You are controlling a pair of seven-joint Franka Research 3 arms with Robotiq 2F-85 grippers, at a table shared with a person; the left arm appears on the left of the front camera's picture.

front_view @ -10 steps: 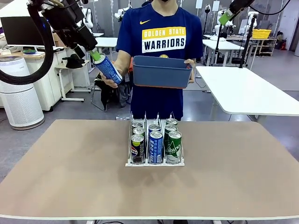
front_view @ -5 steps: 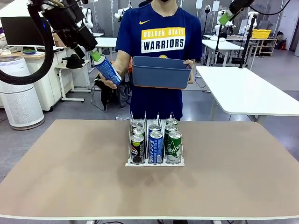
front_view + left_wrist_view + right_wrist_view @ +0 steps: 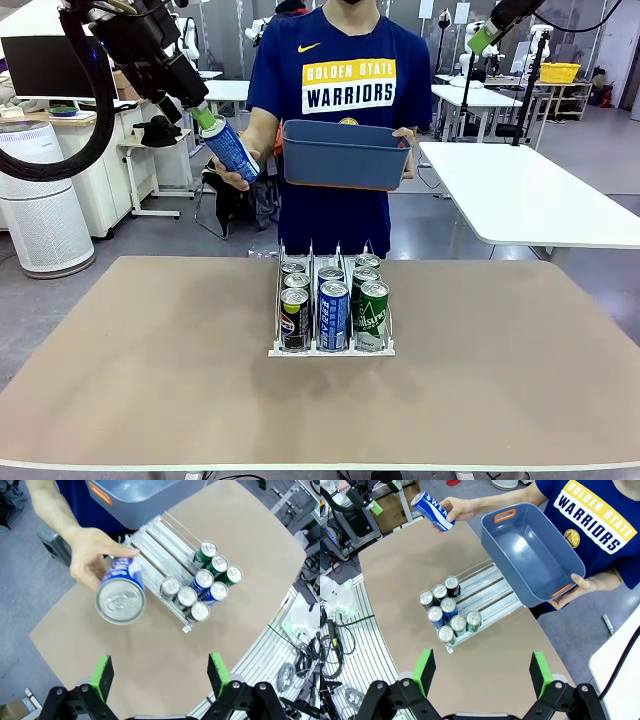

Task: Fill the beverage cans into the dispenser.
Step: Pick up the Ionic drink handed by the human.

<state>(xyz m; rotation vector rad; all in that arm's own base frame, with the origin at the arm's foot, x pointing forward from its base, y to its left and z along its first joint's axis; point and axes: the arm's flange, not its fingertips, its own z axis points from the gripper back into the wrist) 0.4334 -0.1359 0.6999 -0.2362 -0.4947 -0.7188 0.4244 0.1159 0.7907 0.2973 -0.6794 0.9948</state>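
The rack [image 3: 331, 345] stands in the middle of the table [image 3: 150, 380] and already carries eight cans; in the front view the left lane has three dark ones, with the front black can [image 3: 294, 320] against the low lip; the middle lane has two blue ones, the front blue can [image 3: 333, 315] at the lip; the right lane has three green ones, the front green can [image 3: 371, 316] at the lip. Behind them the lanes are still bare, so I judge the filling is well on its way but not finished; there is room for more cans in the back part of each lane.

One more can [image 3: 231, 148], blue with white print, is in the air beyond the far edge of the table; the person's hand [image 3: 236, 175] holds it out toward the left claw [image 3: 203, 113]. The other hand [image 3: 405, 150] holds a dark blue bin [image 3: 345, 155] against the chest; in the right wrist view the bin [image 3: 532, 562] looks empty, so this can may be the last one to hand over.

The left claw [image 3: 159, 672] is spread wide; its green pads stand far apart and pinch nothing; in the front view it is very close to the top of the offered can, but I cannot tell if it touches. The right claw [image 3: 483, 672] is also spread wide and holds nothing; it hangs high above the table.
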